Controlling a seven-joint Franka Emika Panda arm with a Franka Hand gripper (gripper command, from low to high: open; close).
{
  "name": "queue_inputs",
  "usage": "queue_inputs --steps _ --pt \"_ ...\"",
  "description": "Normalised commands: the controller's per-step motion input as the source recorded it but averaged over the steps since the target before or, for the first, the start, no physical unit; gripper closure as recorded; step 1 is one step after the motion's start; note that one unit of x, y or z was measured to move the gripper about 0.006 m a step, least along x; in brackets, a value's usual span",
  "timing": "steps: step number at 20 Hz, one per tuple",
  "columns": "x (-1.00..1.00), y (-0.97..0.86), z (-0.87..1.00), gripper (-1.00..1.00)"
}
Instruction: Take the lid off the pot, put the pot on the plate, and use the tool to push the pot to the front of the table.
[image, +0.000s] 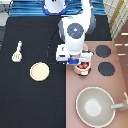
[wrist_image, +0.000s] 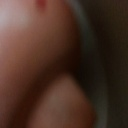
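The gripper (image: 80, 62) hangs low over the pot (image: 83, 67), right at its rim on the pinkish-brown stove top (image: 116, 86). The small pinkish-tan pot is uncovered, and its reddish-orange contents show beside the hand. A blurred pinkish surface, the pot (wrist_image: 40, 60) seen from very close, fills the wrist view. The lid is out of view. On the black table (image: 30, 105), toward the exterior view's left of the pot, lies the cream plate (image: 40, 71). The white spatula tool (image: 17, 52) rests further left.
A large grey-beige sink basin with its faucet at the right sits at the exterior view's bottom right. Two black burners (image: 103, 50) (image: 106, 69) lie right of the pot.
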Motion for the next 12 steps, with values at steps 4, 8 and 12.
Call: queue_inputs --steps 4,8,12 --pt "0.35 0.13 0.23 1.0" --pt "0.26 0.04 0.12 1.0" --pt "0.22 0.0 0.03 1.0"
